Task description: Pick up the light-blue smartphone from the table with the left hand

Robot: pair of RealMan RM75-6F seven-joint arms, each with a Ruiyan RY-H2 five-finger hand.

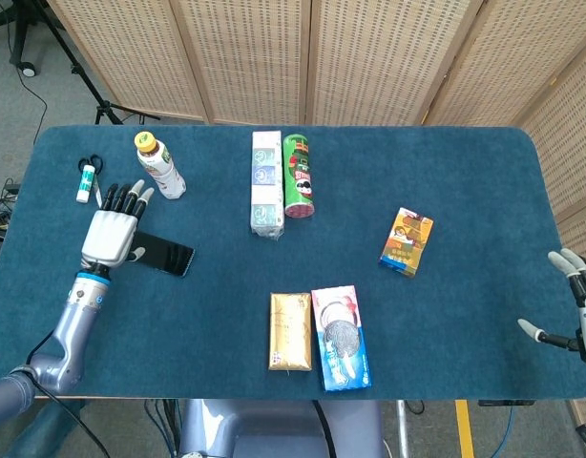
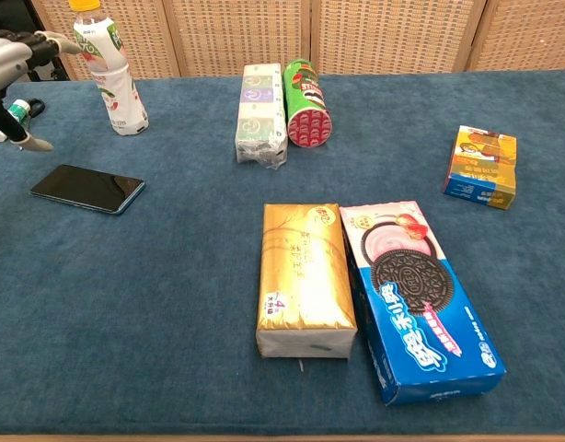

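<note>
Near the left edge of the table, the light-blue smartphone is lying flat, screen up. Above it, the left hand is hovering with fingers spread, holding nothing. By the right edge, the right hand is hanging open and empty.

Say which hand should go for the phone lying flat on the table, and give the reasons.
Left. The left hand hovers open right beside the phone, at the table's left side. The right hand sits off the opposite edge, with the snack boxes between.
</note>
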